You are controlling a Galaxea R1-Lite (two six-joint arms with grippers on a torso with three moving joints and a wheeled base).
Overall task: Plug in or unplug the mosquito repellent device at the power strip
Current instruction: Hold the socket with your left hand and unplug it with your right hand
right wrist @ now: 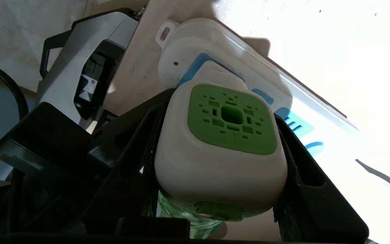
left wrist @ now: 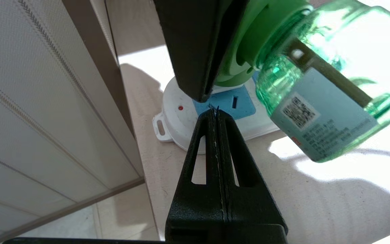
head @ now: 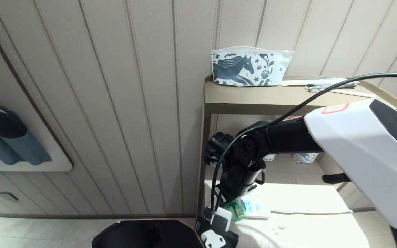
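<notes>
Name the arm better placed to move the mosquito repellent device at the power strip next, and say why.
Right. The right gripper already clamps the mosquito repellent device at the power strip. The left gripper is shut and empty beside the strip, holding nothing.

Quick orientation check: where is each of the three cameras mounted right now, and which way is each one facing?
Head: high up, looking forward and down at the wall and shelf unit; right arm crosses the frame.
Left wrist: behind the shut left claw, facing the power strip.
Right wrist: behind the right claw, which grips the mosquito repellent device.
Shared: device and strip appear in all three views.
</notes>
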